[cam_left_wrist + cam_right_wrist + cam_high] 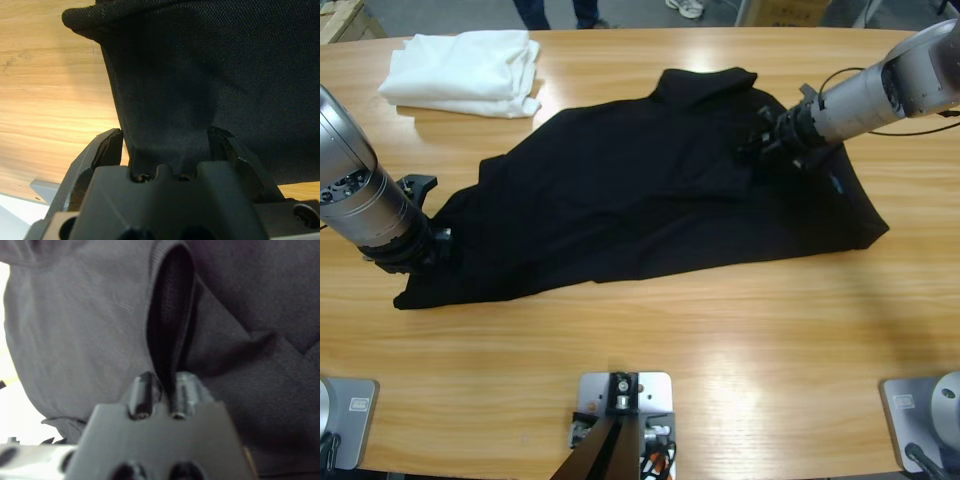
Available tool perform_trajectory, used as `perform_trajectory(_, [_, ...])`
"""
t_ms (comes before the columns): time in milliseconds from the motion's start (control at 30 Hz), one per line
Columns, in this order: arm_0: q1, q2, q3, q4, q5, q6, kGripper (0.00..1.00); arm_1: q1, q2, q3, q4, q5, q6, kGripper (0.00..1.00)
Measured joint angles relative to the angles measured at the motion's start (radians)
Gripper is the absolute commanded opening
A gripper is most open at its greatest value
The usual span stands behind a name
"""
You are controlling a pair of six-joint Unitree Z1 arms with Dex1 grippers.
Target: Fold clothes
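**On the table: black shirt gripped at one point**

Across the table [720, 330], sprawled and rumpled: black shirt [640, 200], collar toward the far edge. At the shirt's near-left corner, left gripper [165, 145], jaws spread yet with a bunched edge of fabric between them. Toward the shirt's right side, near the collar, right gripper [162, 390], jaws pinched tight on a raised fold. Beyond the shirt's left end, well apart: folded white pile [465, 72].

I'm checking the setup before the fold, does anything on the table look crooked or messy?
The black polo shirt lies skewed and rumpled across the table, not flat. The white folded pile sits neatly at the far corner.
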Motion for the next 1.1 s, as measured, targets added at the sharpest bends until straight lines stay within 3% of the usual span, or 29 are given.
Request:
perform_trajectory(433, [-0.007,0.009,0.000,0.000,0.000,0.000,0.683,0.000,-0.021,0.032,-0.037,0.008,-0.031,0.000])
perform_trajectory(600, [-0.010,0.031,0.000,0.000,0.000,-0.004,0.683,0.007,-0.123,0.031,0.027,-0.013,0.184,0.000])
perform_trajectory(800, [-0.014,0.053,-0.001,0.000,0.016,-0.015,0.683,0.122,-0.142,0.045,0.069,-0.037,0.497,0.000])
perform_trajectory(1100, [-0.019,0.054,-0.001,0.000,0.021,-0.021,0.685,0.170,-0.311,0.053,0.285,-0.194,0.580,0.000])
